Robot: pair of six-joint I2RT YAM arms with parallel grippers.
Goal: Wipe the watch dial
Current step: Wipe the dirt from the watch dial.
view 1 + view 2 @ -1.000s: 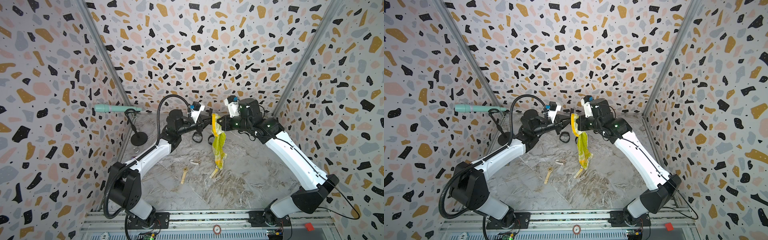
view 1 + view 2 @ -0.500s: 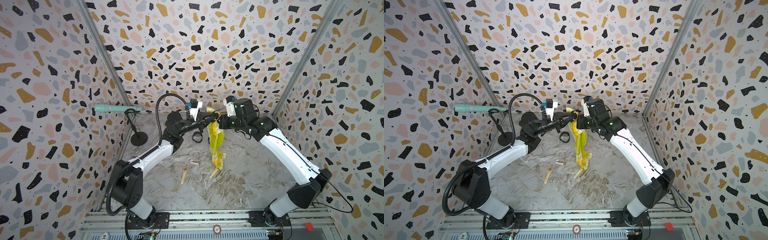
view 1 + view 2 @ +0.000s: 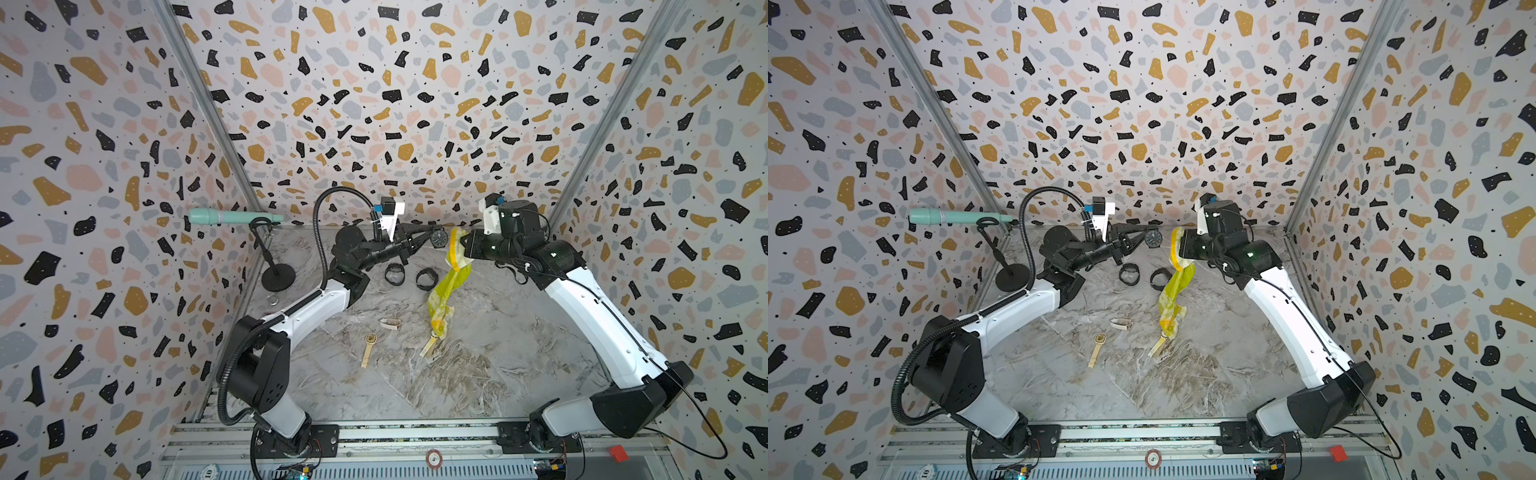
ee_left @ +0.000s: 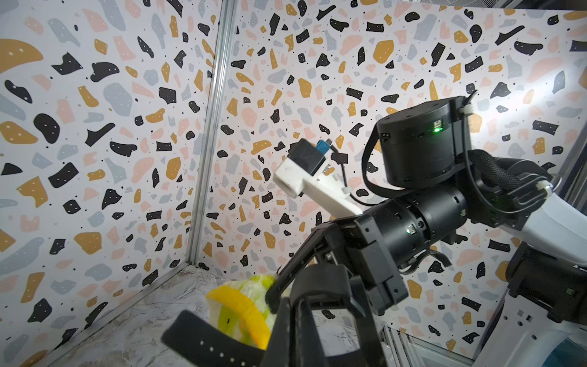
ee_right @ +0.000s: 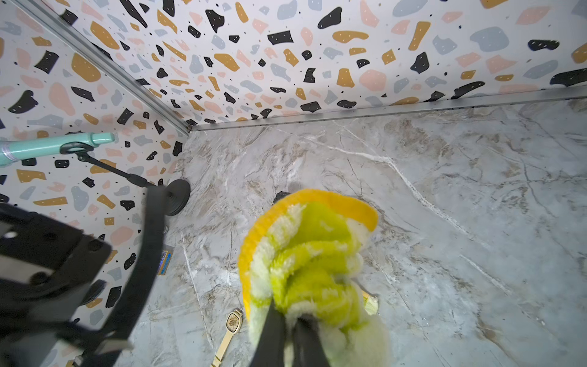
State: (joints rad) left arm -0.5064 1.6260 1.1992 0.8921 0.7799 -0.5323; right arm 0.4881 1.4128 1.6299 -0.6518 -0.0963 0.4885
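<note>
The left claw [image 3: 419,242] is pinching shut on the strap [image 5: 149,241] of a black watch [image 3: 438,239]. It is holding the watch clear of the worktop [image 3: 478,374], in the upper middle of both top views. The round dial [image 3: 1153,239] is facing partly toward the top camera. The right claw [image 5: 290,330] is clamping shut on a yellow-green cloth [image 3: 456,249]. Its fingers are sinking into the pile (only their dark stems are showing at the bottom of the right wrist view), and the cloth's loose tail is trailing down to the worktop.

The coming move is turning on one relation. In both top views the dial is sitting just left of the cloth's bunched head, at about the same height. The right claw is therefore the nearer of the two to the glass, and its long axis is pointing down toward the worktop, not straight at the watch. Cloth and dial are lying just beside each other; whether the pile is touching the glass I cannot tell.

By my reading, the wiping is already under way. It is calling for a short leftward press of the bunched cloth onto the dial while the left claw is bracing the strap against the push.
</note>
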